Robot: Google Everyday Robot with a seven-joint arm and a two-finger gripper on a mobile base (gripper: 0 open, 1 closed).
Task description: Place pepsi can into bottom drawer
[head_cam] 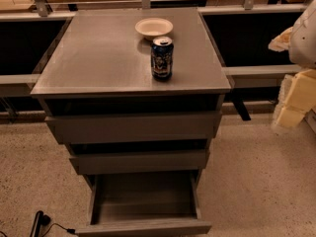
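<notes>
The pepsi can (pixel 162 58), dark blue with a silver top, stands upright on the grey cabinet top (pixel 98 53), near its front middle. The bottom drawer (pixel 145 201) is pulled out, and its shallow tray shows nothing inside. My gripper (pixel 296 100) shows as pale cream parts at the right edge of the camera view. It is well to the right of the cabinet, higher than the can, and touches nothing.
A cream round bowl (pixel 154 27) sits just behind the can. The two upper drawers (pixel 133 127) are slightly out. A black cable and plug (pixel 42 221) lie on the speckled floor at lower left. Rails and dark shelving run behind the cabinet.
</notes>
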